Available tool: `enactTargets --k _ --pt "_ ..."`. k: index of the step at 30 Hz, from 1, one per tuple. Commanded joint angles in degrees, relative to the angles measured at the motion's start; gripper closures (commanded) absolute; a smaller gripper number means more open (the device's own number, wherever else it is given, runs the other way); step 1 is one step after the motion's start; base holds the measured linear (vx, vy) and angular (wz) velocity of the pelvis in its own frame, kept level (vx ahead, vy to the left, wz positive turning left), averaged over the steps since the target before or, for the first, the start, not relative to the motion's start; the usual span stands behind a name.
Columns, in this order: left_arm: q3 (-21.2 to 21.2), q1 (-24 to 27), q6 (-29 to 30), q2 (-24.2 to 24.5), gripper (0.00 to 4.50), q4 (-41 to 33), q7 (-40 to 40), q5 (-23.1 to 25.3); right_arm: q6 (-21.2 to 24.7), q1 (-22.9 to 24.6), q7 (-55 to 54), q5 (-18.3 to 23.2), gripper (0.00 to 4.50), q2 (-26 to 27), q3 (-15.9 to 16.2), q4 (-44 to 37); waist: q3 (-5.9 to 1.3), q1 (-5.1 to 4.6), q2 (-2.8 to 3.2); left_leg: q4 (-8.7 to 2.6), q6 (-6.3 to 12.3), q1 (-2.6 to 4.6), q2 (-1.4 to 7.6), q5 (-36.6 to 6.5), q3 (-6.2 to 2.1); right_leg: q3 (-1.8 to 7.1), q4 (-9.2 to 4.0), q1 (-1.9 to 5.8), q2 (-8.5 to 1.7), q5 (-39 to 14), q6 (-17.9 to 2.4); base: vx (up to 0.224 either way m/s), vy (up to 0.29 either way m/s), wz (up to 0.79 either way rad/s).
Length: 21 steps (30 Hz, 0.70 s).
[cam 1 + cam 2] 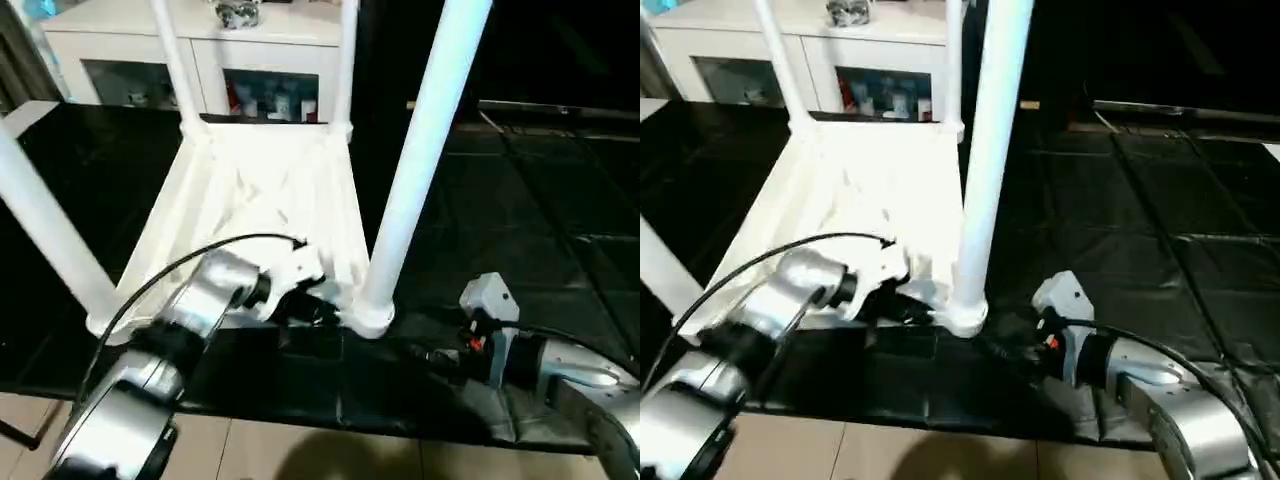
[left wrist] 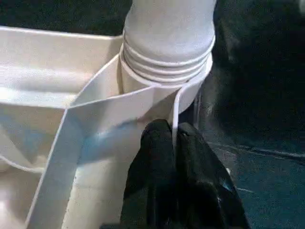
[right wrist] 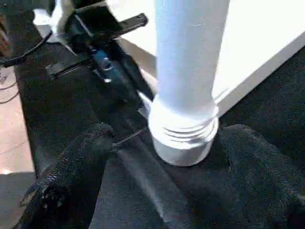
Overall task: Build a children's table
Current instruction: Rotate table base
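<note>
White cabinet (image 1: 200, 60) stands behind the upturned children's table (image 1: 260, 190)

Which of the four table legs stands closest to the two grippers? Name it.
The near right leg, rising from the corner socket on the tabletop's front edge. The left gripper pinches the rim beside it; the right gripper straddles its base. The others stand farther off.

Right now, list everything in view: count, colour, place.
table top: one, white, upside down on the black mat, ribs up.
legs: four, white, standing in the corner sockets.
black mat: one, under the table.
cabinet: one, white, glass doors, behind the table.
left gripper: one, black, shut on the table top's edge wall by the near right socket.
right gripper: one, black, open, a finger either side of that leg's base.
</note>
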Motion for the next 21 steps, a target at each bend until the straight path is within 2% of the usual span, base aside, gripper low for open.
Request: enactTargets --k 1,2,5,8,10,13,14,15,17,18,21 --pt "0.6 2.8 2.3 -0.1 4.48 0.5 1.4 -1.3 -0.8 -0.9 0.4 -0.5 0.55 -0.3 -0.6 0.5 -2.74 0.71 -1.34 -3.55 3.94 0.03 2.82 -5.6 -1.11 2.86 -5.0 1.5 -6.06 0.1 -12.4 0.0 0.0 0.0" --pt "0.2 3.2 3.2 0.4 4.48 -0.7 0.4 -1.3 -0.9 -1.0 0.6 -0.5 0.55 -0.3 -0.4 0.7 -2.76 0.71 -1.41 -3.58 3.88 0.03 2.89 -5.5 -1.1 2.89 -4.98 1.47 -6.06 0.5 -12.4 0.0 0.0 0.0" --pt "0.0 3.7 4.9 1.0 3.93 -2.8 -0.1 -1.1 -1.3 -1.1 0.9 -0.6 0.55 -0.4 -0.2 0.9 -2.88 0.56 -1.42 -3.57 4.24 -0.09 2.82 -4.4 -1.15 2.86 -4.6 1.6 -5.96 3.4 -12.4 0.0 0.0 0.0" --pt "0.2 4.0 5.7 1.4 3.73 -3.8 0.2 -0.9 -2.2 -0.9 1.1 -0.5 0.55 -0.3 -0.4 0.8 -3.08 0.66 -1.44 -3.31 4.85 -0.13 2.7 -3.4 -1.04 2.93 -4.43 1.65 -5.98 6.1 -12.9 0.0 0.0 0.0" --pt "0.1 4.3 6.5 1.8 3.73 -4.7 -0.2 -1.1 -2.4 -0.9 1.1 0.0 0.55 -0.1 -0.8 0.7 -3.23 0.92 -1.51 -3.14 5.71 -0.32 2.73 -1.9 -1.01 2.87 -3.95 1.49 -5.77 10.2 -12.9 0.0 0.0 0.0" --pt "0.0 4.2 6.5 2.4 3.73 -5.1 -0.2 -0.9 -2.4 -0.9 1.4 0.2 0.55 -0.4 -0.8 0.6 -3.09 1.09 -1.54 -3.2 5.64 -0.31 2.69 -2.8 -1.04 2.81 -4.12 1.47 -5.84 8.9 -12.8 0.0 0.0 0.0" --pt "0.0 4.2 6.6 2.5 3.73 -5.1 -0.2 -0.8 -2.4 -0.9 1.4 0.1 0.55 -0.4 -0.7 0.6 -3.12 1.15 -0.99 -3.19 5.42 -0.27 2.73 -3.0 -1.08 2.83 -4.13 1.42 -5.92 8.5 -12.8 0.0 0.0 0.0" --pt "-0.3 4.1 7.6 3.2 3.73 -5.7 -1.0 -0.7 -2.6 -0.7 1.5 0.0 0.55 -0.5 -0.6 0.6 -3.1 1.14 -1.3 -3.26 4.99 -0.2 2.79 -3.5 -1.07 2.85 -4.17 1.47 -5.82 8.1 -12.9 0.0 0.0 0.0" --pt "-0.9 4.1 8.4 4.0 3.73 -6.3 -1.8 -0.5 -2.7 -0.6 1.7 -0.1 0.55 -0.5 -0.5 0.7 -3.09 1.19 -1.37 -3.29 4.82 -0.25 2.74 -3.4 -1.06 2.88 -4.15 1.46 -5.81 8.0 -12.8 0.0 0.0 0.0" --pt "-1.2 4.1 8.7 4.4 3.98 -6.5 -2.1 -0.4 -2.8 -0.7 1.7 -0.2 0.55 -0.6 -0.5 0.7 -3.09 1.22 -1.34 -3.3 4.72 -0.19 2.74 -3.5 -1.04 2.87 -4.16 1.42 -5.81 7.7 -12.7 0.0 0.0 0.0" --pt "-1.4 4.1 8.4 4.4 4.19 -6.4 -1.9 -0.4 -3.0 -0.7 1.7 -0.2 0.55 -0.6 -0.3 0.8 -3.1 1.45 -1.22 -3.3 4.5 -0.07 2.82 -3.6 -1.04 2.86 -4.16 1.33 -5.8 7.4 -12.8 0.0 0.0 0.0"
